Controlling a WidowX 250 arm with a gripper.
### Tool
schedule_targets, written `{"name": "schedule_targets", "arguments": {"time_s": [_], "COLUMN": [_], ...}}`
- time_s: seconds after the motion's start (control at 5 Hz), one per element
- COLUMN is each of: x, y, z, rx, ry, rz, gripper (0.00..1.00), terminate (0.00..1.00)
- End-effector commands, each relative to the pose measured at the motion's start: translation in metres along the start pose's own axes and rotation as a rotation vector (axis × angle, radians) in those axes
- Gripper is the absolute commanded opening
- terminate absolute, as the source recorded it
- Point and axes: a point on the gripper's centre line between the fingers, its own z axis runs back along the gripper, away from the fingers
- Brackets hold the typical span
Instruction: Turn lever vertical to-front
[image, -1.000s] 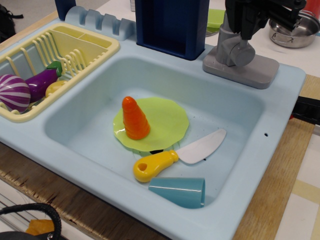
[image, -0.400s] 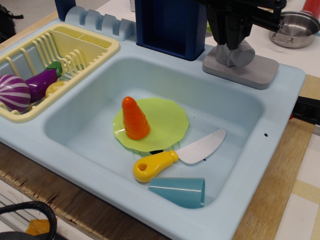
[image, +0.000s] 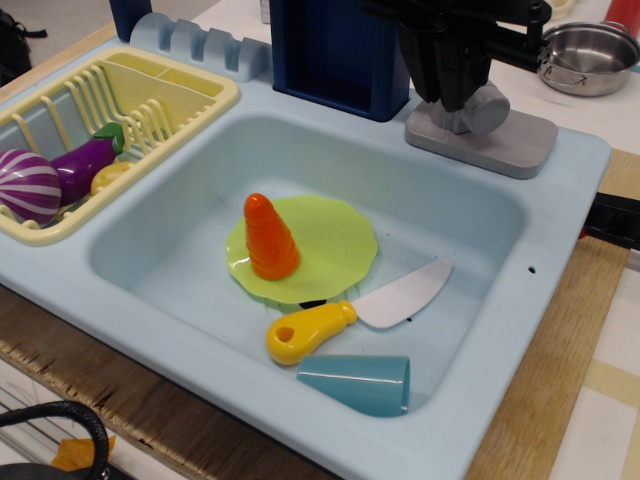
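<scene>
A worn wooden board (image: 560, 380) carries a light blue plastic toy sink unit (image: 520, 290); beyond it, on a pale tabletop (image: 610, 110), sits a small stainless-steel pot (image: 590, 57) at the far right.

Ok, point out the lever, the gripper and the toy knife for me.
lever (image: 487, 108): main view, on its rounded grey end.
gripper (image: 450, 95): main view, between its dark fingertips.
toy knife (image: 405, 295): main view, on the blade.
</scene>
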Motion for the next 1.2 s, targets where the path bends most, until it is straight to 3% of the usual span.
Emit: {"name": "schedule_targets", "arguments": {"time_s": [0.0,0.2,0.8,1.0], "x": [-0.049,-0.058,-0.095,-0.103], "y": [0.011,0.015,0.023,0.024], "z": [-0.035,-0.037,-0.046,-0.042], "rx": [-0.004,-0.027,-0.079,-0.062], "ry": [0.238,0.295,0.383,0.424], "rz": [0.050,0.070,0.160,0.186], "gripper": [0.00,0.00,0.00,0.00], "terminate": [0.00,0.00,0.00,1.00]}}
